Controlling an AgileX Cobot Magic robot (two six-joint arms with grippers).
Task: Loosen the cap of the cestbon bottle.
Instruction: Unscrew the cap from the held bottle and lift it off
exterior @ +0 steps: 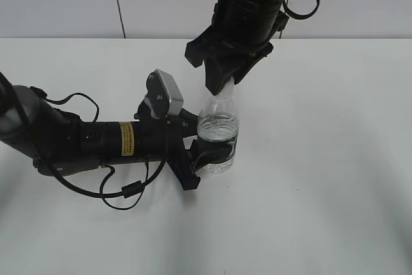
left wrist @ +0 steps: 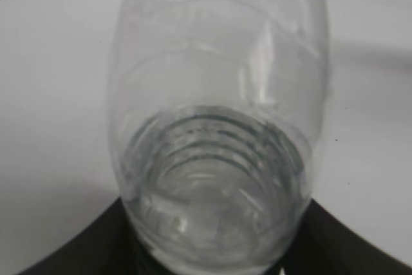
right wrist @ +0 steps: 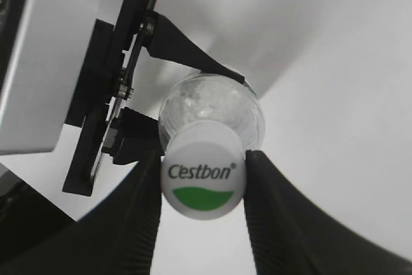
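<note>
The left gripper (exterior: 209, 152) comes in low from nine o'clock in the exterior view, and its jaws are clamped on the lower body of the cestbon bottle (exterior: 218, 134), around the dark label band. The bottle stands upright on the white worktop (exterior: 335, 159), near the middle of that view, partly filled with water. The left wrist view shows little but the clear ribbed wall close up, with dark jaw parts at the lower corners.

At twelve o'clock from the bottle, the right gripper (exterior: 222, 85) hangs straight down over the neck. In the right wrist view its jaws sit on either side of the cap (right wrist: 203, 178), at nine and three o'clock of it, touching or all but touching its rim.

The step in hand looks like the grasp before the twist: bottle braced, cap seized or nearly so. The next move calls for firm pressure on the cap and a turn about the bottle's axis while the left holds the body from spinning.
</note>
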